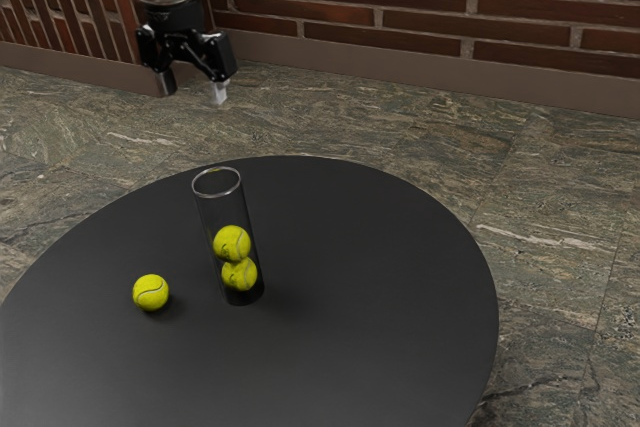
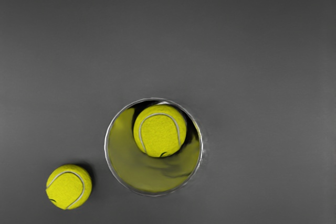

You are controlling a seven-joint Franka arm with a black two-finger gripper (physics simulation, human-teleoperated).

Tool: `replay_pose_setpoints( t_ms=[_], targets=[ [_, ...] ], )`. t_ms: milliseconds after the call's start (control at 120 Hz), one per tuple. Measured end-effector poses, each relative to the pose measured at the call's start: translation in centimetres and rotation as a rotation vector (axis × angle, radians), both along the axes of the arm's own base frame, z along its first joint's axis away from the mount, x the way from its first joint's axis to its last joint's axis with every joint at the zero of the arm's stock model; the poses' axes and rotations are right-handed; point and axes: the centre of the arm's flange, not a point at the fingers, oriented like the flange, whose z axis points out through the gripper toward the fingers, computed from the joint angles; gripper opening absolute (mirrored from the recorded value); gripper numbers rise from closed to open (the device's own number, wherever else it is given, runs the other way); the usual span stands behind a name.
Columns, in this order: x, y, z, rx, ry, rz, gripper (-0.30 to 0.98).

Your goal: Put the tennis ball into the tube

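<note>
While the gripper (image 1: 192, 88) is held wide & empty, the loose ball (image 1: 151, 292) is seen twd the tbl's (image 1: 380, 297) edge at ext. view's left, so nr the tube (image 1: 206, 219) that it could be tipped by an off-ctr descent.

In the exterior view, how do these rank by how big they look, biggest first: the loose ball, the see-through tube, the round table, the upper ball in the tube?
1. Round table
2. See-through tube
Loose ball and upper ball: too alike to rank.
</note>
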Motion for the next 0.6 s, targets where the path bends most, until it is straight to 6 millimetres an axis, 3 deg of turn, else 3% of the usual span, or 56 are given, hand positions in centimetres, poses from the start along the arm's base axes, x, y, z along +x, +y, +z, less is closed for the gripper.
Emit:
replay_pose_setpoints(
  t_ms=[183,317,500,600],
  targets=[
    [-1.1,-0.2,1.0,0.000,-0.013,0.005,0.69],
    [-7.5,-0.3,1.9,0.014,-0.010,0.013,0.69],
    [-17.1,0.7,-2.5,0.031,-0.030,0.059,0.69],
    [-21.4,2.6,-5.0,0.014,-0.083,0.074,0.69]
  ],
)
